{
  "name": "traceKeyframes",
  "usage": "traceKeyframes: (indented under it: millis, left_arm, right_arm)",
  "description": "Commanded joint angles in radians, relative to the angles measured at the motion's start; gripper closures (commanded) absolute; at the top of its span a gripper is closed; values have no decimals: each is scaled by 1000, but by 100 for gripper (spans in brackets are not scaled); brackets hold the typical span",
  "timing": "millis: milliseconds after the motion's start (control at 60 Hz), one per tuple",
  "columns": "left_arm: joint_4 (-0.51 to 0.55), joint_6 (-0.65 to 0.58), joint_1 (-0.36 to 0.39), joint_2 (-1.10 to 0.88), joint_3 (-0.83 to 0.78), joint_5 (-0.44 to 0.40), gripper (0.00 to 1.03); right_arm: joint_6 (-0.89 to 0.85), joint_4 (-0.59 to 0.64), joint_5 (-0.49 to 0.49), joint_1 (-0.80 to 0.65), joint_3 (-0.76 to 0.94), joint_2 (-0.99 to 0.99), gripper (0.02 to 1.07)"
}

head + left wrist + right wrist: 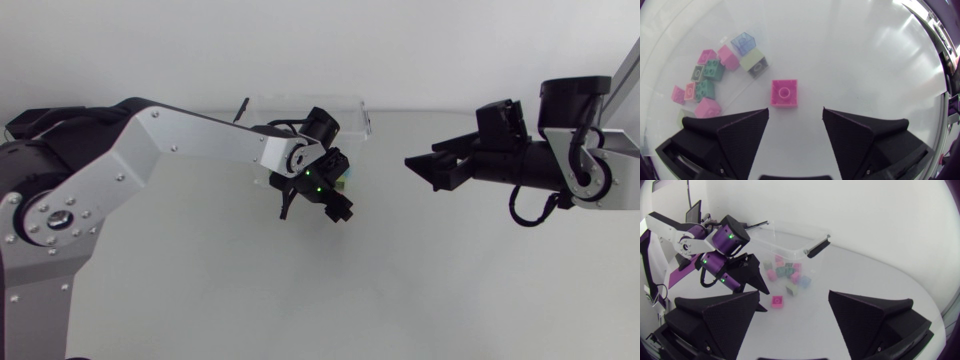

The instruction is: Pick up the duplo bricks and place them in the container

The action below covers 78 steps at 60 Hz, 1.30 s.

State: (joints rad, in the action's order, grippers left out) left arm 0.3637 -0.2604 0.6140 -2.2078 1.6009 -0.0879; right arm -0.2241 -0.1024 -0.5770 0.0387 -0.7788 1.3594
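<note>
A pink duplo brick (784, 93) lies flat on the white table, just ahead of my left gripper (795, 112), whose fingers stand open above it without touching. From the right wrist view this pink brick (777, 301) sits beside the left gripper (747, 277). Several pink, green and blue bricks (710, 75) are heaped in the clear container (790, 237). A pale green brick (756, 62) lies at the heap's edge nearest the pink one. My right gripper (418, 165) hangs open and empty in the air to the right, well apart. In the head view the left gripper (338, 207) hides the pink brick.
The clear container (310, 112) with a black handle clip (817, 247) stands at the back of the table, behind the left arm's wrist. Bare white tabletop lies in front of and between both arms.
</note>
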Motion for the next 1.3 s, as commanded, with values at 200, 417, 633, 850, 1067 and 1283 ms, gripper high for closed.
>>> traceKeyframes:
  millis: [200, 417, 633, 850, 1067, 1283]
  left_arm:
    - [129, 55, 0, -93, 154, 37, 34]
    - [250, 70, -7, -164, 289, 42, 34]
    - [382, 82, -3, -236, 429, 45, 44]
    - [466, 89, 1, -277, 508, 51, 49]
    - [455, 122, 1, -277, 498, 57, 53]
    - [429, 165, 7, -280, 495, 56, 61]
  right_arm:
    - [-17, -16, -61, -72, 122, -74, 7]
    - [-34, -6, -83, -105, 164, -108, 8]
    - [-46, 26, -103, -132, 179, -149, 8]
    - [-52, 41, -113, -135, 197, -181, 8]
    - [-58, 52, -121, -146, 207, -197, 9]
    - [-67, 53, -132, -168, 227, -214, 9]
